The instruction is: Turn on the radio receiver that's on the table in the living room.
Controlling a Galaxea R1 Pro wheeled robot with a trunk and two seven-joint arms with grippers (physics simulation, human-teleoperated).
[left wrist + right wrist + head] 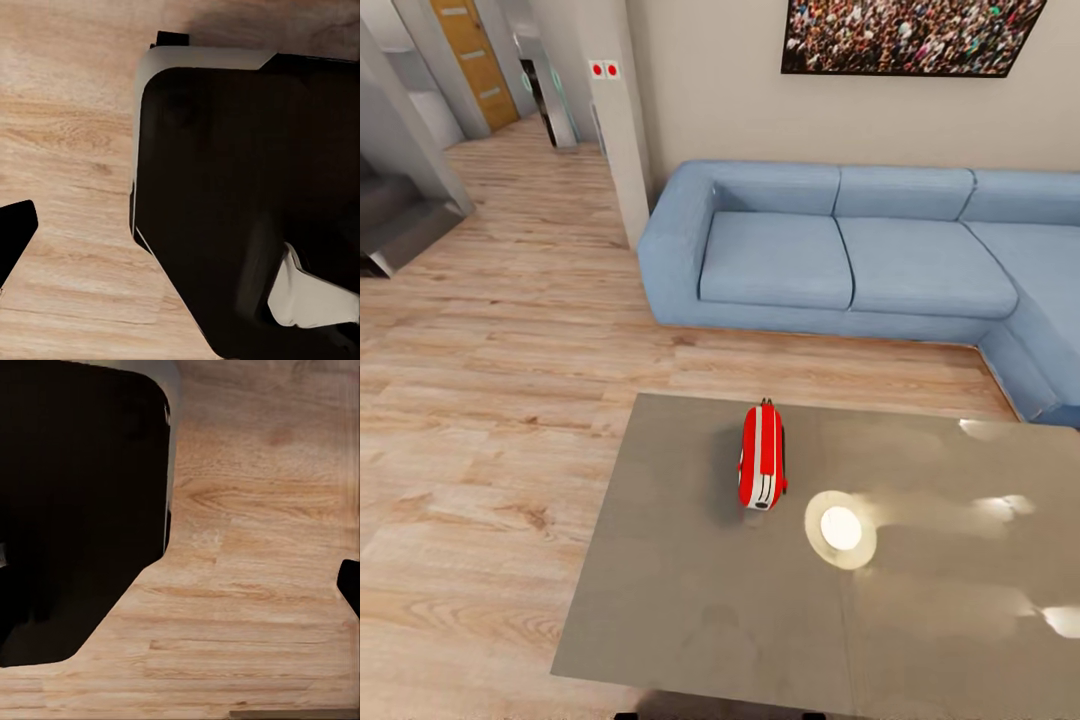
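One red radio receiver [762,456] stands on the grey table [690,600] left of centre, its long axis running away from the robot toward the blue sofa [840,255], about midway between the arms, though I cannot tell either pincer's state.

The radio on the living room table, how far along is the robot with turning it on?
Done: the approach. The head view looks down over the grey table, with the red radio receiver lying toward its far edge, in front of the blue sofa. In hand: nothing; both wrist views look down at wood floor beside the robot's dark base. Left: reaching out and switching the radio on.
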